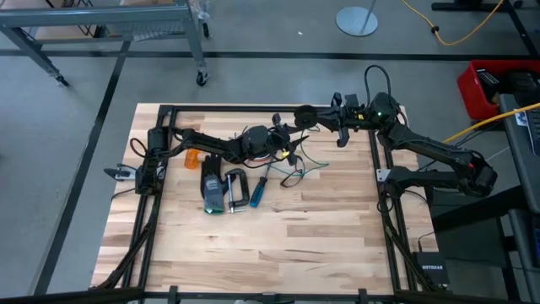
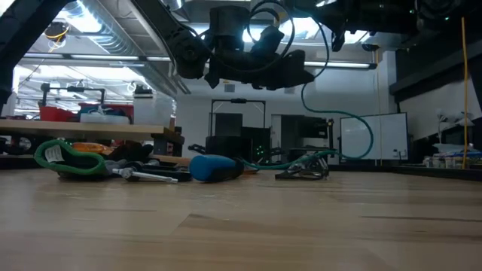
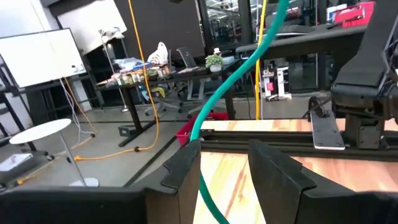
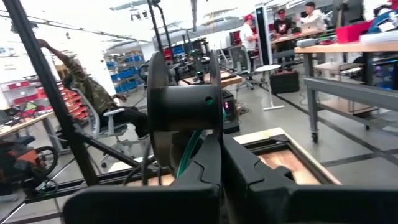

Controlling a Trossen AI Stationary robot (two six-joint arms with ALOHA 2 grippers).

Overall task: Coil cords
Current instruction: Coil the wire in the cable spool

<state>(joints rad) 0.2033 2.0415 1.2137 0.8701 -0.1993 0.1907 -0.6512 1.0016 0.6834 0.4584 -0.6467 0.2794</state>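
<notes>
From above, a pale wooden table [image 1: 278, 236] holds two dark arms that meet near its far edge. The left gripper [image 1: 283, 145] reaches toward the middle, with a thin teal cord [image 1: 305, 165] trailing from it to a loose tangle of cords on the wood. The right gripper [image 1: 297, 118] points at it from the right side. Nearer the front lie a blue-handled screwdriver [image 1: 257, 192], a black C-clamp [image 1: 237, 187] and an orange object [image 1: 193, 158].

From table height, the teal cord [image 2: 354, 120] arcs down from the raised arms to a small heap on the table, beside the blue screwdriver handle [image 2: 215, 167]. A green loop [image 2: 71, 159] lies at the left.

In the left wrist view, the left gripper [image 3: 225, 168] has its fingers apart, and the teal cord [image 3: 239, 74] runs up between them; contact cannot be judged.

In the right wrist view, the right gripper [image 4: 221, 168] has its fingers pressed together on the rim of a round black spool. Just beyond them is the rest of the spool, with the teal cord [image 4: 186, 155] hanging below it. People [image 4: 93, 99] show in the room behind.
</notes>
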